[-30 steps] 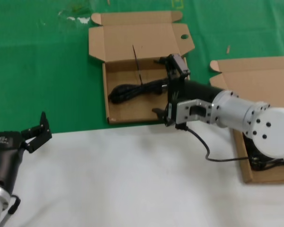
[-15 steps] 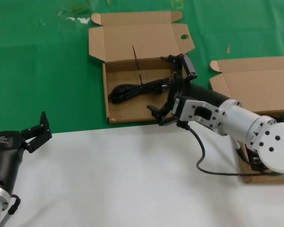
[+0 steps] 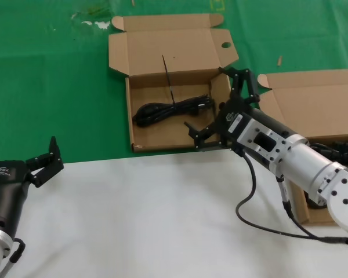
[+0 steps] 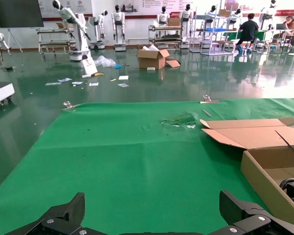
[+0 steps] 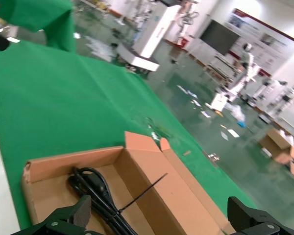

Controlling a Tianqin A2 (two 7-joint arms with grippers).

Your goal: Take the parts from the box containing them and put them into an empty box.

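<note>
Green cloth point(image 3: 46, 75), white tabletop point(image 3: 133, 220)

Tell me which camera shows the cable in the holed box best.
The head view: the whole cable lies on the floor of the holed box. The right wrist view shows only one looped end; the left wrist view catches just a sliver at its edge.

We see the box with holes point(image 3: 173, 92) at the middle, one cable point(image 3: 171, 109) inside it. To its right lies the plain-lid box point(image 3: 319, 110), apparently holding more cables point(image 3: 342, 149).
</note>
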